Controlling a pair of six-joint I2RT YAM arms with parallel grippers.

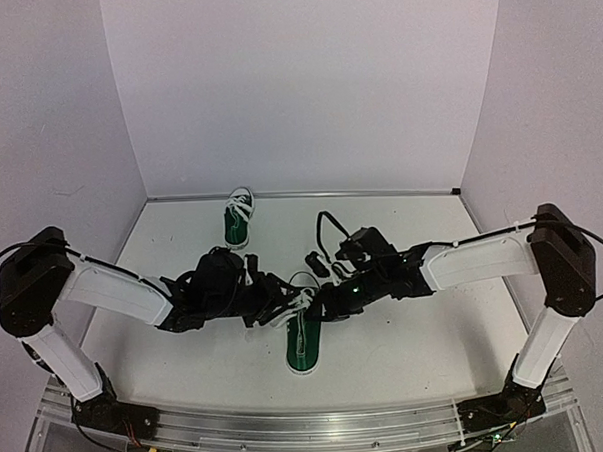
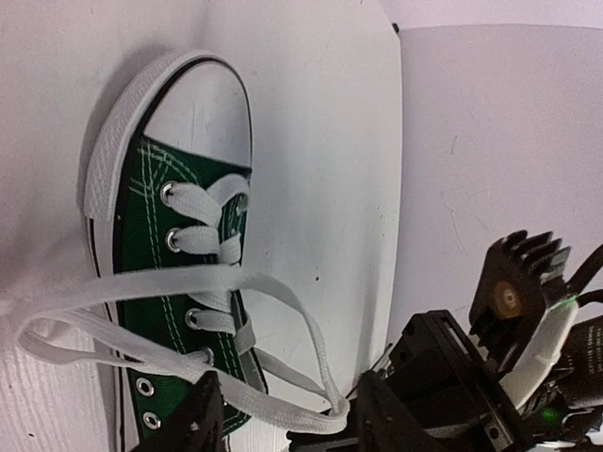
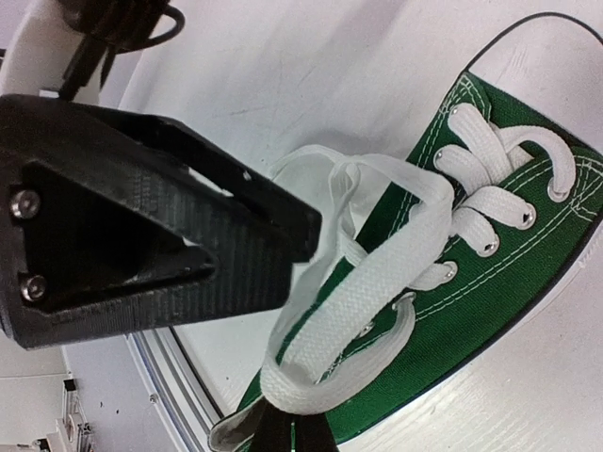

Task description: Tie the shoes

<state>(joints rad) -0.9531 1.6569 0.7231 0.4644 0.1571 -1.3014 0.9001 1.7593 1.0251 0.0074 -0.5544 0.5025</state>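
Lace (image 3: pixel 363 306) pinched at frame edge, right end effector (image 3: pixel 290 426) cropped

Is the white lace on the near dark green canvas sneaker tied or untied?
Untied: the white lace trails off the dark green canvas sneaker in loose loops; no bow.

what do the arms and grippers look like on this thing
The left arm and right arm match: white tubular links between chunky black joints, with thin black cables looping along them and a small green light near the wrist. The left gripper and right gripper are matte black with angular, blocky fingers.
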